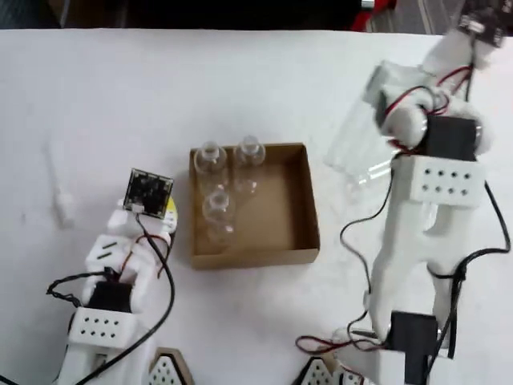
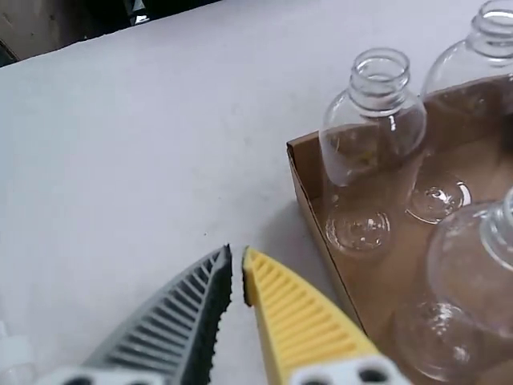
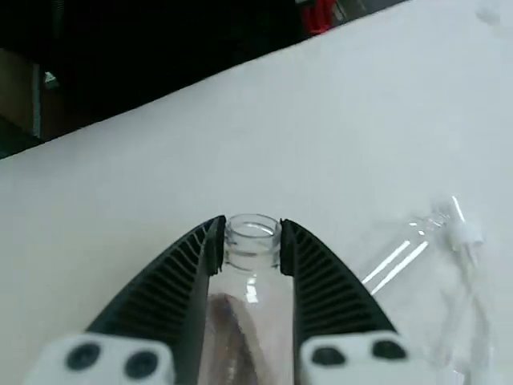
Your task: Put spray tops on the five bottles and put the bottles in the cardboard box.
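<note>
Bottle (image 3: 248, 329) is clamped at the neck by the right fingers (image 3: 251, 227), one finger on each side just under the open rim. It has no top on, and its lower body is cut off at the frame edge. In the high view it is only a faint clear smear (image 1: 357, 148) beside the right arm (image 1: 425, 208), on the right of the box (image 1: 292, 208); can't tell if it touches the desk (image 1: 96, 96). A spray top (image 3: 458, 228) with its tube lies on the desk near it, pale and hard to make out. The box sits mid desk with three uncapped bottles upright in its left half: far-left bottle (image 1: 211, 160), far-right bottle (image 1: 250, 152) and near bottle (image 1: 216, 210). In the left wrist view two of these are cut off by the frame. The left fingers (image 2: 237, 255) are almost closed, with a thin slit between them and nothing held, over bare desk just outside the box's left wall. A second spray top (image 1: 61, 204) lies on the desk left of the left arm (image 1: 112, 297), well apart from the box.
</note>
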### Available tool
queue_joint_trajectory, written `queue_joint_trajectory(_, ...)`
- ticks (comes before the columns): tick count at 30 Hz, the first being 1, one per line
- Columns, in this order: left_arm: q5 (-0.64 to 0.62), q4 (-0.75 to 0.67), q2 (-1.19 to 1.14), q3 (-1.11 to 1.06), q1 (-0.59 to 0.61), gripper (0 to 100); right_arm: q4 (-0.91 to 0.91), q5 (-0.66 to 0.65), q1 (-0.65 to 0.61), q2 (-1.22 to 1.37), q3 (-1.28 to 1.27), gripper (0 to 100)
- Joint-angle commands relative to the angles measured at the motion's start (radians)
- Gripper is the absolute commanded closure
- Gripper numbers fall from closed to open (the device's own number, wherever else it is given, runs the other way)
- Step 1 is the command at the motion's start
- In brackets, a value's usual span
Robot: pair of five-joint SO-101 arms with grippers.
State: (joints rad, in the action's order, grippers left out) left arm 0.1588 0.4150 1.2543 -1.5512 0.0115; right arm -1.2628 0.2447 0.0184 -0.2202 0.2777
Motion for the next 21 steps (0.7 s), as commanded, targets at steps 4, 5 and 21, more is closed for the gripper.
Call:
queue_joint_trajectory(4,0.006,-0.021,-0.002,0.008,-0.004,97,0.108,-0.124,-0.130,-0.200,-0.112,98.3)
queue_joint_trajectory(5,0.006,-0.021,-0.002,0.008,-0.004,97,0.130,-0.140,-0.147,-0.248,-0.157,98.3)
queue_joint_trajectory(21,0.006,-0.021,-0.001,0.008,-0.004,97,1.075,-0.325,-0.254,-0.825,-1.267,98.3)
